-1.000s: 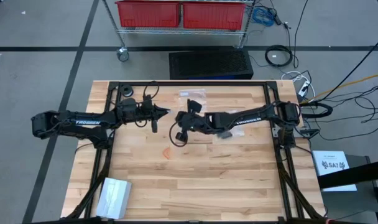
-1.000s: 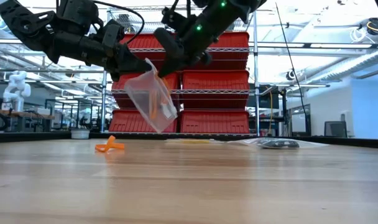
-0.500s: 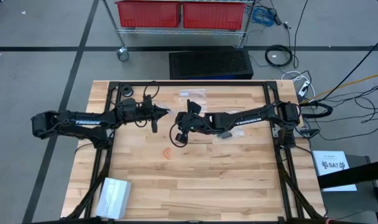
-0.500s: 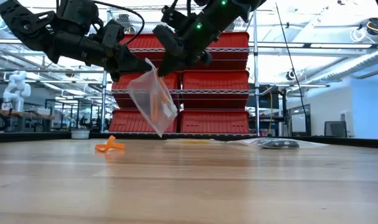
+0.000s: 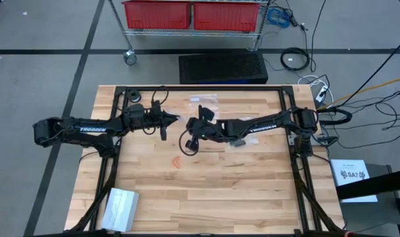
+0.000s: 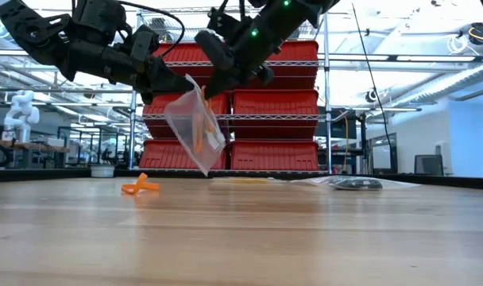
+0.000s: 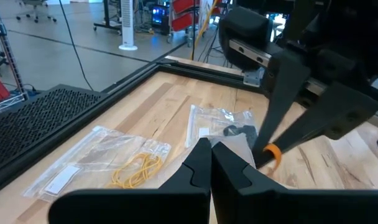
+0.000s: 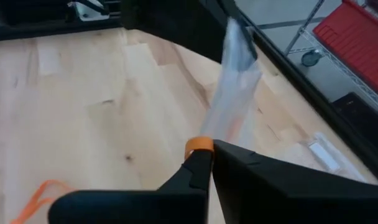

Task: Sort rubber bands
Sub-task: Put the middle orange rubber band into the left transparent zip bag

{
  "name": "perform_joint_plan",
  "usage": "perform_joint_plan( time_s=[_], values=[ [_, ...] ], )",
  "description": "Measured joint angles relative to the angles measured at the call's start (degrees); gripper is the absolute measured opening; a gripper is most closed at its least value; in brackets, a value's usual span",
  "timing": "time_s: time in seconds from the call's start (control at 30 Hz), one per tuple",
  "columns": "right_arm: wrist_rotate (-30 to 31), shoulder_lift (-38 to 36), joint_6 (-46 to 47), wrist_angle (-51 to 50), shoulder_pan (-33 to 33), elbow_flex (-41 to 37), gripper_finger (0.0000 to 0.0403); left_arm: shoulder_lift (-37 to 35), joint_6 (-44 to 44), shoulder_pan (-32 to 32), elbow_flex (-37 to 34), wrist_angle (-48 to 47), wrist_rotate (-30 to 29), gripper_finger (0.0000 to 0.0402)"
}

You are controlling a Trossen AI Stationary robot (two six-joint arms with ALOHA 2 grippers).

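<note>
Looking straight down, I see both arms meet over the far middle of the desk (image 5: 206, 191). My left end effector (image 5: 175, 119) is closed on the top edge of a clear bag, and my right end effector (image 5: 191, 130) sits just beside it. A few orange rubber bands (image 5: 177, 162) lie loose on the wood nearer the front, and a white box (image 5: 120, 208) rests at the front left corner.

From desk height, the clear bag (image 6: 195, 127) hangs tilted in the air, pinched at its top corner by the left end effector (image 6: 183, 86), with orange bands (image 6: 198, 131) showing inside it. The right end effector (image 6: 211, 83) is at the bag's mouth. The loose orange bands (image 6: 140, 187) lie on the desk, well below.

Left wrist view: fingers (image 7: 198, 163) pressed together, and beyond them a flat bag holding yellowish rubber bands (image 7: 135, 171) (another with black bands (image 7: 237, 130) lies farther on).

Right wrist view: closed fingers (image 8: 198, 169) pinch one orange band (image 8: 199, 145) against the hanging bag (image 8: 234, 87).
</note>
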Motion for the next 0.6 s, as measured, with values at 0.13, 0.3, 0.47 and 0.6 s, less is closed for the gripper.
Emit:
perform_joint_plan(
  time_s=[0.13, 0.3, 0.47, 0.6],
  values=[
    [-0.76, 0.00, 1.60, -0.11, 0.56, 0.00, 0.0001, 0.00, -0.03, 0.00, 0.00, 0.00, 0.01, 0.0000],
    [-0.77, 0.00, 2.11, -0.09, 1.44, -0.01, 0.0001, 0.00, -0.11, 0.01, 0.00, 0.00, 0.01, 0.0000],
    [1.04, -0.02, 2.13, -1.43, 1.11, -0.02, 0.0000, 0.00, -0.18, 0.00, 0.00, 0.00, 0.03, 0.0000],
    [1.24, -0.02, 2.09, -1.64, 0.07, -0.02, 0.0000, 0.00, -0.16, -0.37, 0.00, 0.02, 0.06, 0.0000]
  ],
)
